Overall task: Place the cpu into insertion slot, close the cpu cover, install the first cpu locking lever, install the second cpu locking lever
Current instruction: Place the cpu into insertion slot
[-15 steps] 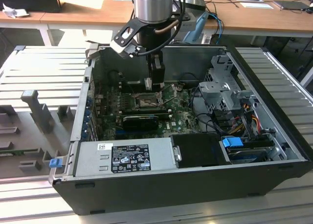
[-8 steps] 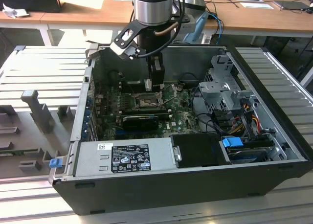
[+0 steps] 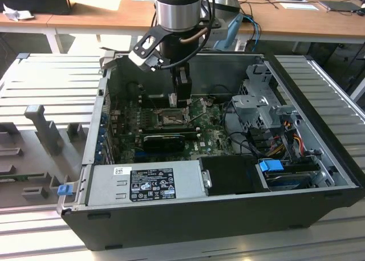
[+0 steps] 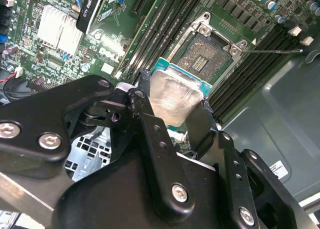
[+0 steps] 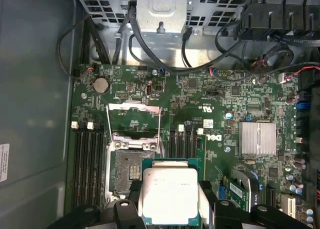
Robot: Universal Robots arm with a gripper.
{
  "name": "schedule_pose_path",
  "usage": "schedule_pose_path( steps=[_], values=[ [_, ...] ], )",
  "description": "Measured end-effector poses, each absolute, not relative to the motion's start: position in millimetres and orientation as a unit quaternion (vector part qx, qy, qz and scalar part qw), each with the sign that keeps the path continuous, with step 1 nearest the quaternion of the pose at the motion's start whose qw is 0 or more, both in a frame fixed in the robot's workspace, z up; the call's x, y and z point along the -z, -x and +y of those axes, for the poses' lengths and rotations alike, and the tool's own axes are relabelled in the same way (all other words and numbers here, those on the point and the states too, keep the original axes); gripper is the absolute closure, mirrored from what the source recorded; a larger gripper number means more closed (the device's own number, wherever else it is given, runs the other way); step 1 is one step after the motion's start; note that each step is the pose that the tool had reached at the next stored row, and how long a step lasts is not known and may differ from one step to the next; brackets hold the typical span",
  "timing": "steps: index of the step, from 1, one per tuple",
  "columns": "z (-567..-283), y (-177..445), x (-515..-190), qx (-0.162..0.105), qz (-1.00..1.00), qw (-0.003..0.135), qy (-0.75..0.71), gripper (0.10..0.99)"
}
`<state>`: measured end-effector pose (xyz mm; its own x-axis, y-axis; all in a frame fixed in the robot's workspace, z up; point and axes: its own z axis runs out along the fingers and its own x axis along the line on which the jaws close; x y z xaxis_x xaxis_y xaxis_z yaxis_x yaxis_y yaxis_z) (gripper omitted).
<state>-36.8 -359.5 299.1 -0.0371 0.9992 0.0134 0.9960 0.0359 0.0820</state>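
Note:
My black gripper (image 4: 175, 96) is shut on the cpu (image 4: 172, 96), a flat square chip with a pale silver face and green edge, one finger (image 4: 145, 89) on each of two opposite sides. In the first wrist view the cpu (image 5: 170, 194) hangs above the motherboard and overlaps one corner of the insertion slot (image 5: 125, 171), a dark square socket that lies bare. The cpu cover (image 5: 134, 107), a thin silver frame, stands swung open beyond the socket. In the exterior view the gripper (image 3: 182, 96) hovers just over the socket (image 3: 170, 118) inside the open case.
A long black finned card (image 3: 165, 140) lies near the socket. Memory slots (image 5: 87, 159) flank the socket, and a silver heatsink (image 5: 257, 138) sits further along the board. A drive cage (image 3: 259, 101), loose cables (image 3: 239, 130) and the power supply (image 3: 145, 184) crowd the case.

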Motion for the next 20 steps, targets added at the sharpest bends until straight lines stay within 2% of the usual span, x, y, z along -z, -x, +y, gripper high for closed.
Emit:
schedule_pose_path(
  steps=[20],
  values=[
    [-357.4,36.7,-282.7,-0.034,0.717,0.023,-0.696,0.561]
  ],
)
